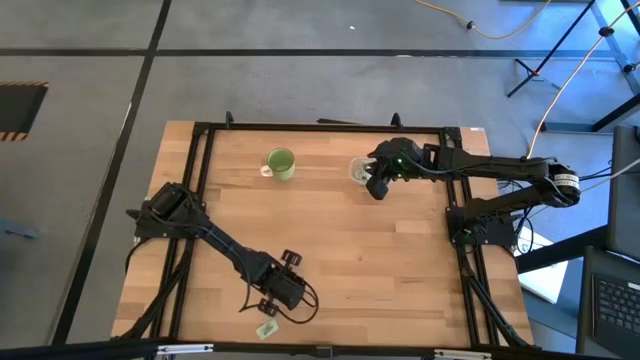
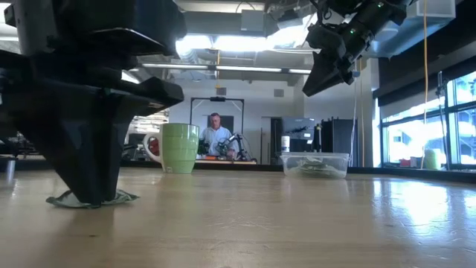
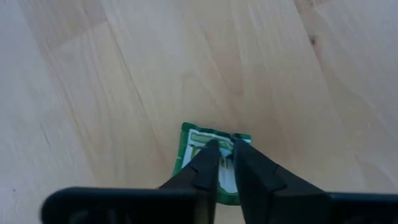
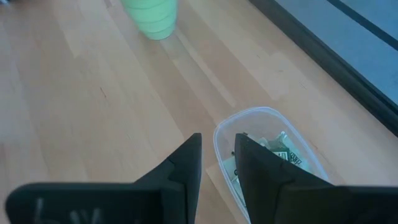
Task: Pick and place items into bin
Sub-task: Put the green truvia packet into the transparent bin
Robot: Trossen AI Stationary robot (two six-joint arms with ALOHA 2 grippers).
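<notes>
Left claw [image 3: 225, 146]: down at the desk [image 1: 330, 240] surface near the front edge, fingers [image 3: 205, 163] drawn close with a narrow slit between them, tips planted on a green-and-white packet [image 3: 198, 140]. Cannot tell whether the packet is actually pinched or only touched; packet lies flat on the wood, its green border showing just beyond the fingertips. Seen from desk height: same claw [image 2: 93, 195] standing upright on the packet [image 2: 123, 198], wrapper edges sticking out on both sides beneath the tips. From above: packet [image 1: 266, 329] hidden under the claw [image 1: 272, 310], another one toward the front rail.

Right claw [image 4: 217, 155]: raised off the desk, hanging above and just beside the clear bin [image 4: 264, 124], fingers [image 4: 186, 162] parted by a small gap, nothing between them. Bin directly below and slightly ahead of the fingertips, several pale green and silvery packets [image 4: 283, 152] heaped inside. From desk height: claw [image 2: 321, 78] well above the bin [image 2: 315, 164], no contact.

Green mug [image 1: 281, 164] standing upright farther along the back of the desk, well apart from the right claw [image 1: 376, 189] and the bin [image 1: 358, 170].

Beyond the desk, in the room: a person [image 2: 216, 135] at a distant bench.
</notes>
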